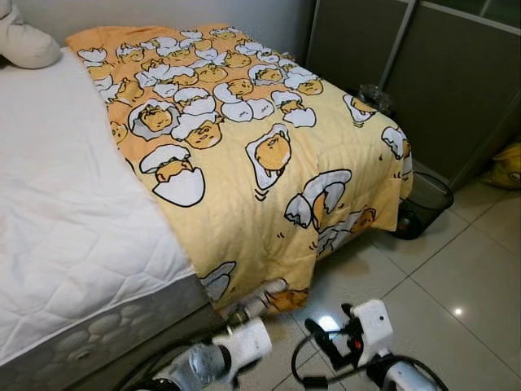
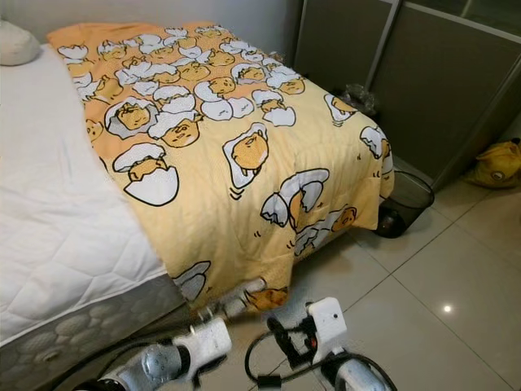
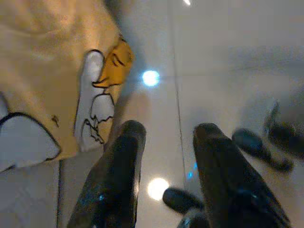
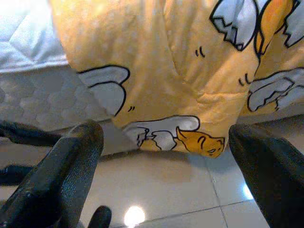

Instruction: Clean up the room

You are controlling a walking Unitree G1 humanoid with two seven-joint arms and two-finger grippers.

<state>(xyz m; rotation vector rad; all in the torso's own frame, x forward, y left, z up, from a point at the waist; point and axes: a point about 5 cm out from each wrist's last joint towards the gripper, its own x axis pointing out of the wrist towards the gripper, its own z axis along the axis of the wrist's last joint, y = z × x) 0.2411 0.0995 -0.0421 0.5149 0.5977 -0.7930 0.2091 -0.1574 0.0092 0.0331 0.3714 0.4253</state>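
A yellow blanket (image 1: 244, 147) printed with cartoon eggs covers the right part of the bed and hangs over the mattress (image 1: 57, 204) edge down to the tiled floor. Its lowest corner (image 4: 175, 135) rests just above the tiles. My left gripper (image 3: 164, 130) is low by that corner, open, with bare floor between its fingers and the cloth off to one side. My right gripper (image 4: 166, 133) is also open, fingers wide apart, pointing at the hanging corner from a short distance. Both wrists show at the bottom of the left eye view, with the right gripper (image 1: 332, 322) over the floor.
A black mesh wastebasket (image 1: 423, 204) stands on the floor by the bed's far right corner. Grey sliding doors (image 1: 440, 73) run behind it, with a yellow soft thing (image 1: 509, 167) at their foot. A pale pillow (image 1: 24, 41) lies at the bed's head. Glossy tiles (image 1: 456, 277) lie to the right.
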